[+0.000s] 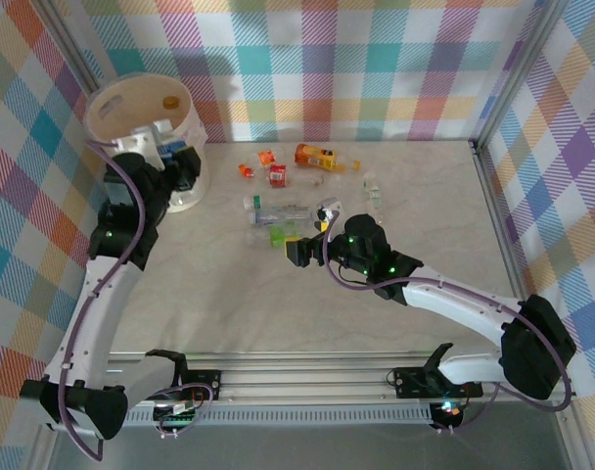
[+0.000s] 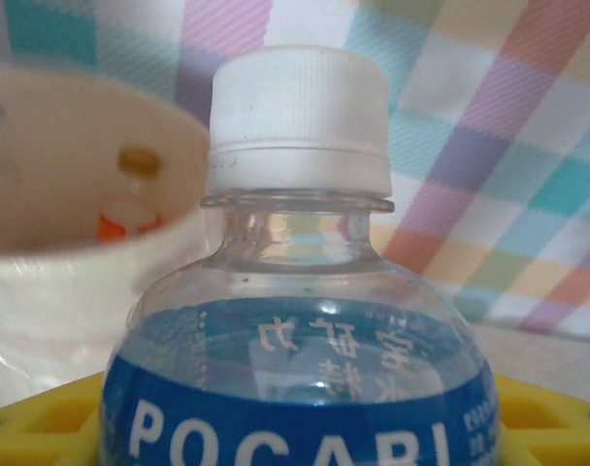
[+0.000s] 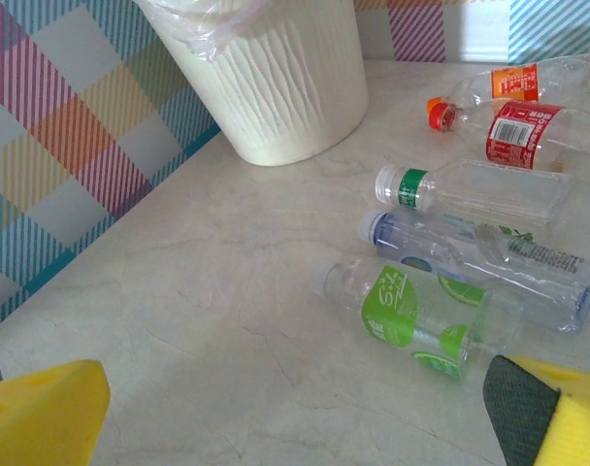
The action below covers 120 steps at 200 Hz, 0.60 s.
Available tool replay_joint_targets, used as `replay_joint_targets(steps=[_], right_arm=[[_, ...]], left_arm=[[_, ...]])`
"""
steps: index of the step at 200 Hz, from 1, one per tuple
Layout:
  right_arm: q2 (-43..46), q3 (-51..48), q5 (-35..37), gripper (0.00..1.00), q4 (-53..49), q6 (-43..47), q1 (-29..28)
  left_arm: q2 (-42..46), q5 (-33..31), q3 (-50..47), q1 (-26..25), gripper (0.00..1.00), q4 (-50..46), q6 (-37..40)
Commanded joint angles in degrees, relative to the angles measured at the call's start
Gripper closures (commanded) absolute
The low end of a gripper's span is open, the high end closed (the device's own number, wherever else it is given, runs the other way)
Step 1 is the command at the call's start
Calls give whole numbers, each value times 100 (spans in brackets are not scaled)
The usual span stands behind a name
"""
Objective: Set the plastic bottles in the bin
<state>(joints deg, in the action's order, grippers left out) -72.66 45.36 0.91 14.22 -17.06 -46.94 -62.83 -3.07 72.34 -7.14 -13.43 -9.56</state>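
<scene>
- The left hand (image 1: 168, 147) is closed partway round the body of a blue-labelled bottle (image 2: 295, 320), with its yellow pads (image 2: 43, 432) showing on either side of the label. It hangs raised at the near-right rim of the bin (image 1: 121, 108).
- In the left wrist view the bin's mouth lies to the left of the bottle and a little beyond it. The bottle therefore looks beside the rim rather than squarely over the opening.
- To drop it well, the hand should probably carry the bottle further across the mouth before letting go. Otherwise it may clip the rim and tumble back onto the worktop (image 1: 278, 323).
- The bottle's long axis runs upright across the jaws, white cap (image 2: 300, 116) at the top. Its base is out of view below the pads.
- The right hand (image 1: 299, 252) is spread wide and holds nothing. It sits well above the worktop near a green-labelled bottle (image 3: 411, 316), which lies on its side among others, neck towards the bin side.
</scene>
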Motion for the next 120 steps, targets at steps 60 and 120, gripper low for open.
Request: replay_joint_targets(steps=[60, 120], right_arm=[[35, 187, -55, 0, 222, -42, -8], [164, 143, 80, 0, 81, -78, -8]], left_arm=[[-1275, -447, 2085, 335, 58, -103, 758], [-2770, -121, 3815, 1098, 57, -729, 966]])
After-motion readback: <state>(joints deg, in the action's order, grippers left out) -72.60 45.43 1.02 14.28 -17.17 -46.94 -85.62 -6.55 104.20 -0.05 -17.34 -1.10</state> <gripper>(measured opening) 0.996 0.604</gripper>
